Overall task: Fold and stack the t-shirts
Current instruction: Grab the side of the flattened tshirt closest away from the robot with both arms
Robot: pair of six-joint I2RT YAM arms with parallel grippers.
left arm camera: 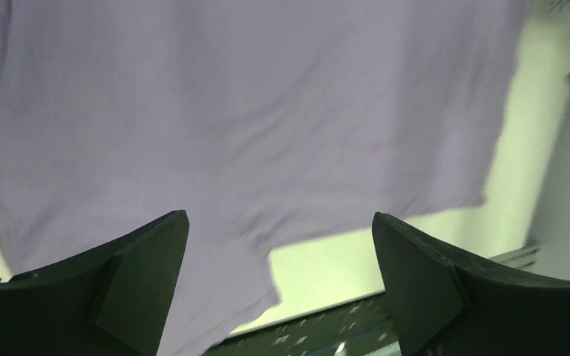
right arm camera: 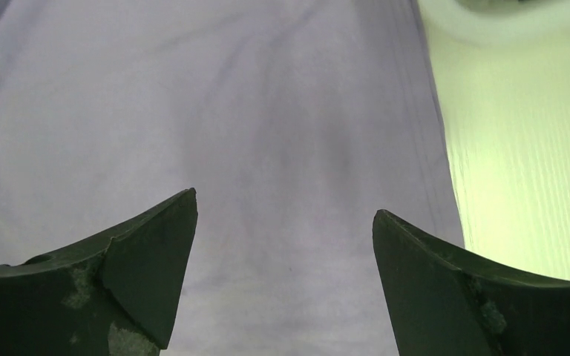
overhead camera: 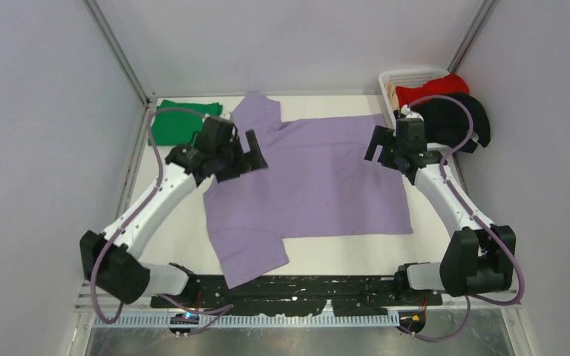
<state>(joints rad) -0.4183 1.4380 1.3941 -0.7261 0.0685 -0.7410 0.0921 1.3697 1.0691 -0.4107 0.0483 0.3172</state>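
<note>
In the middle of the tabletop (overhead camera: 178,230) lies the lavender t-shirt (overhead camera: 319,178), spread out flat with its two sleeves to the left, one pointing far and one pointing near, and its straight hem along the right. At the far left corner, apart from it, a green t-shirt (overhead camera: 178,122) sits as a compact folded pile. At the far right corner stands a white basket (overhead camera: 408,76) holding a red t-shirt (overhead camera: 434,89), and a black t-shirt (overhead camera: 456,119) spills over the basket's near side.

The left gripper (overhead camera: 256,154) is over the left part of the lavender shirt, between the sleeves and closer to the far one. In the left wrist view its fingers (left arm camera: 148,267) are spread wide with nothing between them; lavender fabric, the near sleeve and a strip of pale tabletop show beyond them.

The right gripper (overhead camera: 377,144) is over the shirt's far right corner, near the hem and just in front of the basket. In the right wrist view its fingers (right arm camera: 156,259) are also spread wide and hold nothing, with smooth fabric beneath and the shirt's edge and bare tabletop to the right. Neither gripper touches the cloth.
</note>
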